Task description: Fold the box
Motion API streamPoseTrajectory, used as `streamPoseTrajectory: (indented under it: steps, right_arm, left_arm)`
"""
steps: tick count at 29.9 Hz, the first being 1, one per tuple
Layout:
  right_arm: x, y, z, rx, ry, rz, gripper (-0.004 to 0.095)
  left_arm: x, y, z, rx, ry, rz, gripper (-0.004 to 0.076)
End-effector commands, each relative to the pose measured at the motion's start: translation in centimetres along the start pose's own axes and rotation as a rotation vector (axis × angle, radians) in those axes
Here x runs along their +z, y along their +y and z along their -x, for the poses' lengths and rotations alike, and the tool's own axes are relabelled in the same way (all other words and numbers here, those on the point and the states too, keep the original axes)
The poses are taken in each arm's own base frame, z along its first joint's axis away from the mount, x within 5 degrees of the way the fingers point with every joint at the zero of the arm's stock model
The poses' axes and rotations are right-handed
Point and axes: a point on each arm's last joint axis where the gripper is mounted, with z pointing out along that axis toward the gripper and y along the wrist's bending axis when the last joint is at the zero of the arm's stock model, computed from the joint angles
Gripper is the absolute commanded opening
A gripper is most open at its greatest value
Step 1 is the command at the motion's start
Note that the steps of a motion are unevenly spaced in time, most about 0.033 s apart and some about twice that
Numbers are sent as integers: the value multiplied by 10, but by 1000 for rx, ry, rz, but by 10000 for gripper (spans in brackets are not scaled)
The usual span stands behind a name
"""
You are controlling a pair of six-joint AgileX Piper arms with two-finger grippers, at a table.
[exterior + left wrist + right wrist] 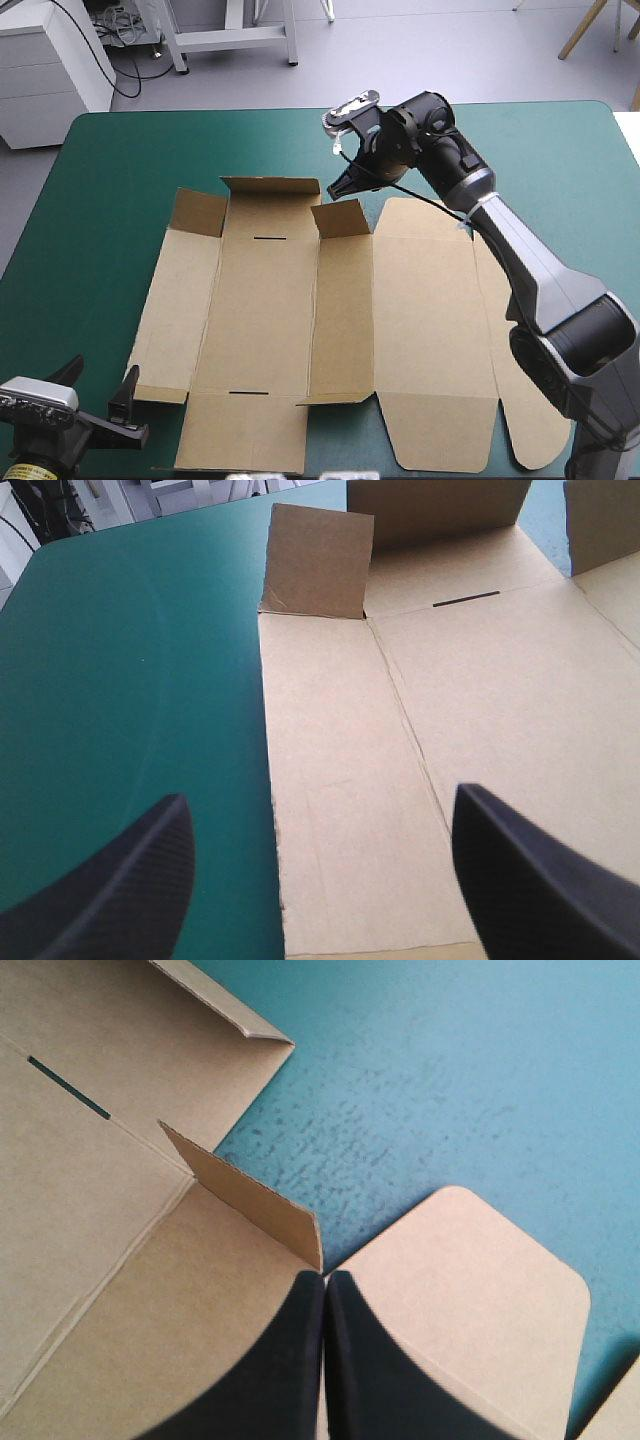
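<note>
The brown box (260, 310) lies as a mostly flat sheet in the middle of the teal-green table. Three small flaps stand up along its far edge. My right gripper (342, 186) hovers over that far edge, shut. In the right wrist view its tip (325, 1278) lines up with the upper corner of the raised inner flap (250, 1195), beside the rounded lid flap (470, 1280). My left gripper (97, 380) is open at the box's near left corner. In the left wrist view the gripper (325, 880) is low, with the box's left panel (340, 780) and its upright corner flap (315, 560) ahead of it.
Bare teal-green cover (90, 230) shows left of the box and beyond its far edge (520, 150). The right arm (520, 250) reaches across the lid panel (430, 330) from the near right.
</note>
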Motion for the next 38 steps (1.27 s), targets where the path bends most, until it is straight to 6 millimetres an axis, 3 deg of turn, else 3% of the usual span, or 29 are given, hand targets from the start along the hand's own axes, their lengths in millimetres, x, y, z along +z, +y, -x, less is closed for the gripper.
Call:
streamPoseTrajectory:
  steps: [1,4,10,16,20,34,38]
  right_arm:
    - [-46,-12,-8,49,-90,-23,-19]
    - [-46,-11,-31,63,-55,-39,-19]
    - [-71,-6,-77,127,-183,-31,-19]
    - [-90,-3,-120,144,-190,-31,-19]
    - [-100,-2,-138,148,-194,-31,-19]
    - [-121,4,-194,175,-201,-19,-19]
    - [-124,9,-213,193,-212,11,-19]
  left_arm:
    - [-3,1,13,-12,-80,8,507]
    - [-3,2,13,-2,-81,17,496]
    - [-8,9,31,59,-114,84,458]
    - [-7,17,90,102,-158,130,458]
    - [7,20,118,119,-130,136,458]
    - [54,26,138,80,-47,175,459]
    - [72,32,146,109,59,225,470]
